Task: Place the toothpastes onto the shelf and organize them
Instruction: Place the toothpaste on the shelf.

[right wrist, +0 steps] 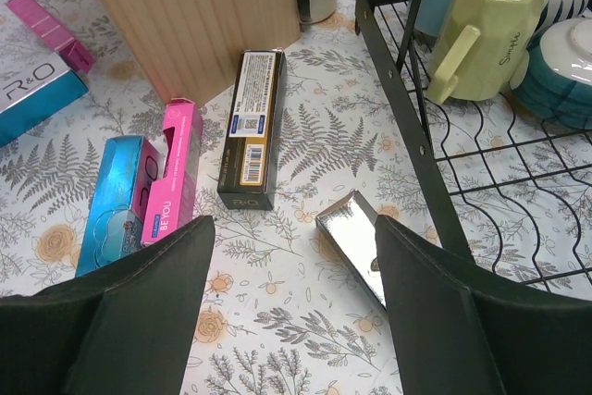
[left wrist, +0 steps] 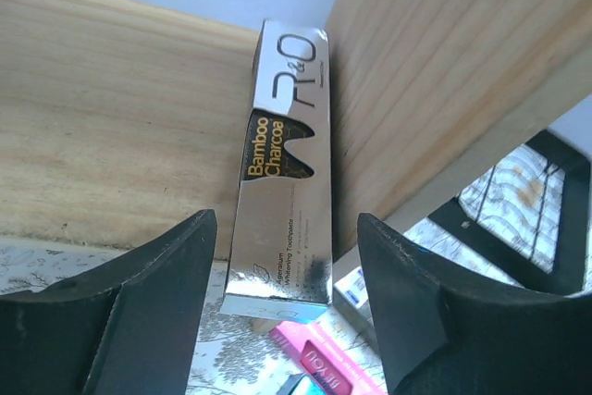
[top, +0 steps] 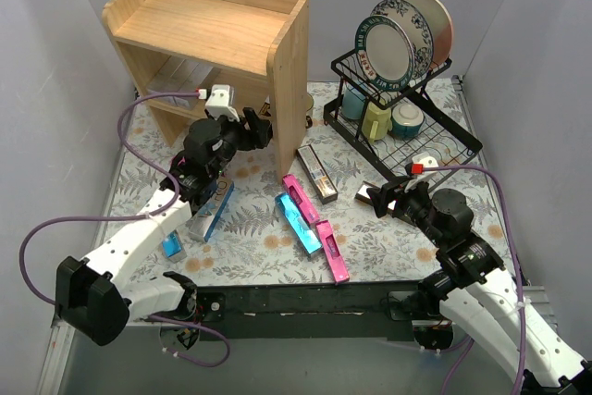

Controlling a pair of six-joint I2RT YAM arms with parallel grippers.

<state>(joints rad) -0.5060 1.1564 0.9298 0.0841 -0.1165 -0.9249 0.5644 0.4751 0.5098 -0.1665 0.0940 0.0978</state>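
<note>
Scattering across the patterned table (top: 407,247) near the shelf (top: 213,20), loose toothpastes are seen. Two pink cartons (top: 294,190) and a teal carton (top: 298,222) lie close together at the middle. A dark carton (right wrist: 254,131) is laid just beside the foot of the shelf's right side panel, and a small silver carton (right wrist: 356,242) sits near it on the right. Two blue-and-silver cartons (top: 213,212) are partly covered by the left arm. At far right the black dish rack (right wrist: 412,127) is packed with plates (top: 388,48) and a yellow-green mug (right wrist: 481,30), and its near-left corner comes close to the small silver carton.

The left arm is stretched from the near-left base, far and rightward, into the shelf's lower tier. The left gripper (left wrist: 287,228) is held there with its fingers spread. Between them a silver Bamboo Charcoal carton (left wrist: 282,164) is framed, with a gap on each side. That carton lies along the inside of the right side panel, touching it, on the wooden board.

The right arm is bent low over the table beside the rack. The right gripper (right wrist: 296,228) is pointed far and left with its fingers wide apart, nothing held, hovering above the small silver carton and the dark carton.
</note>
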